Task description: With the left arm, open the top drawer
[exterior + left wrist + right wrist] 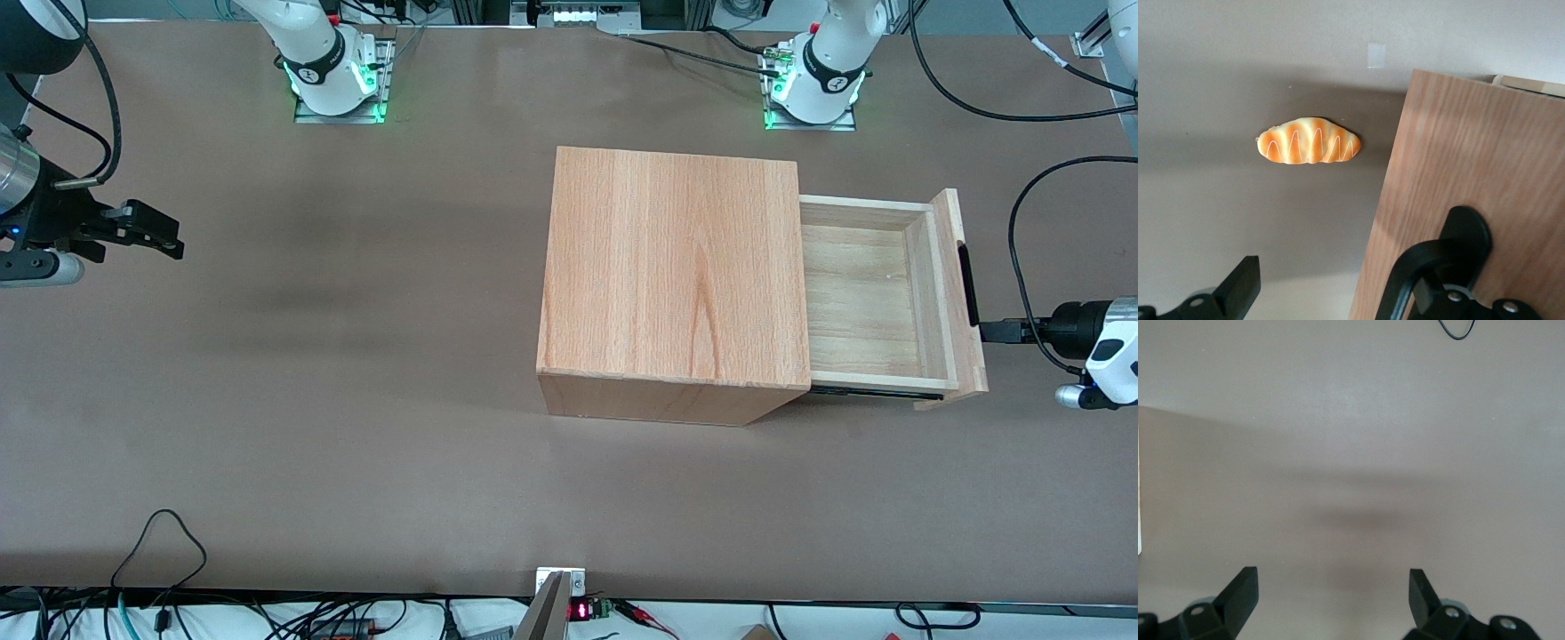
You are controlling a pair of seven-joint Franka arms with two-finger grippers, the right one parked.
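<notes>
The top drawer (867, 293) stands pulled well out of the wooden cabinet (671, 267), toward the working arm's end of the table, and its pale tray is empty. Its front panel (956, 293) bears the black bar handle (967, 284). My left arm's gripper (997, 331) is right in front of that panel, at the end of the handle nearer the front camera. In the left wrist view the gripper (1333, 270) is open: one finger (1239, 285) stands free over the table, and the other is visible over the handle's curved end (1431, 263) on the panel (1471, 167).
An orange-and-white striped bread roll (1308, 141) lies on the brown table (356, 400) beside the drawer front; it shows only in the left wrist view. A white tape square (1376, 55) lies on the open table. Cables (1022, 222) loop near the working arm.
</notes>
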